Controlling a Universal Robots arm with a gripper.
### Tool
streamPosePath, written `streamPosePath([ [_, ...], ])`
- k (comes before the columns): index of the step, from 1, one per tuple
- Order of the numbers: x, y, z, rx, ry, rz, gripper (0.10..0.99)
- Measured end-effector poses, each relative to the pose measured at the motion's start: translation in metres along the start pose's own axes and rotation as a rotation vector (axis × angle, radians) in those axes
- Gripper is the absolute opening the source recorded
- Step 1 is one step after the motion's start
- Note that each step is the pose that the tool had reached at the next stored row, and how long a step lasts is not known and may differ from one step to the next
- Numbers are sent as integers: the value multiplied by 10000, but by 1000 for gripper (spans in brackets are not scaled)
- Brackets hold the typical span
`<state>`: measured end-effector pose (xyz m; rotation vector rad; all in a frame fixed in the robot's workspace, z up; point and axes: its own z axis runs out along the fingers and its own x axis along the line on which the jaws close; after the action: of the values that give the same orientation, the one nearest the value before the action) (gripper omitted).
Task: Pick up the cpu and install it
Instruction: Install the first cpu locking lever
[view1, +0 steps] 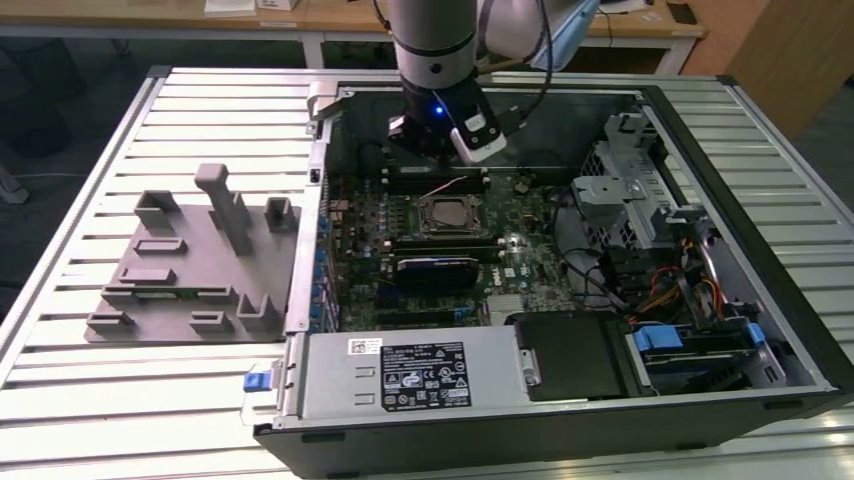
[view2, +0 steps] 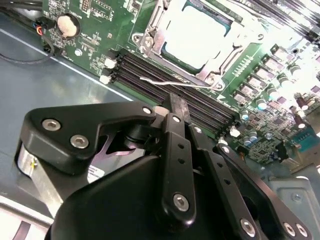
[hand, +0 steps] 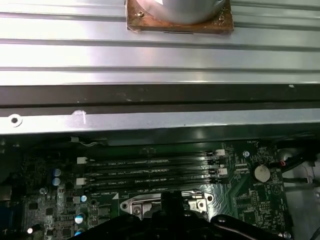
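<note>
Inside the open case (view1: 641, 95) on the slatted surface (view1: 200, 110), the cpu (view1: 445, 213) lies flat in the socket in the middle of the board. In the second wrist view its bright metal top (view2: 197, 32) sits squarely within the socket's metal frame (view2: 150, 37). My tool (view1: 430, 145) hangs over the board's far edge, beyond the memory slots (view2: 140, 70) and well apart from the chip. It holds nothing that I can see. The second wrist view shows its dark linkage (view2: 175, 102) from behind, and its fingers stand together.

The grey fixture (view1: 187, 270), at the exterior view's left of the case, carries no chip that I can make out. I judge the picking up and the setting down done, so the step in hand is the tail of the install. A thin wire lever (view2: 165, 80) sticks up and out from the frame's far side. It is not latched.

Any further move here, I judge, calls for a clean path over the slots and a gentle, level approach to the socket. A sideways shove could shift the chip on its contacts.
</note>
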<state>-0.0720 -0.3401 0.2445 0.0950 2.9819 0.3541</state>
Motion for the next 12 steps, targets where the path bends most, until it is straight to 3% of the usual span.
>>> streamPosePath([
  [5, -28, 0, 9, 9, -4, 18, 106],
  [12, -27, -4, 29, 204, -200, 758, 106],
])
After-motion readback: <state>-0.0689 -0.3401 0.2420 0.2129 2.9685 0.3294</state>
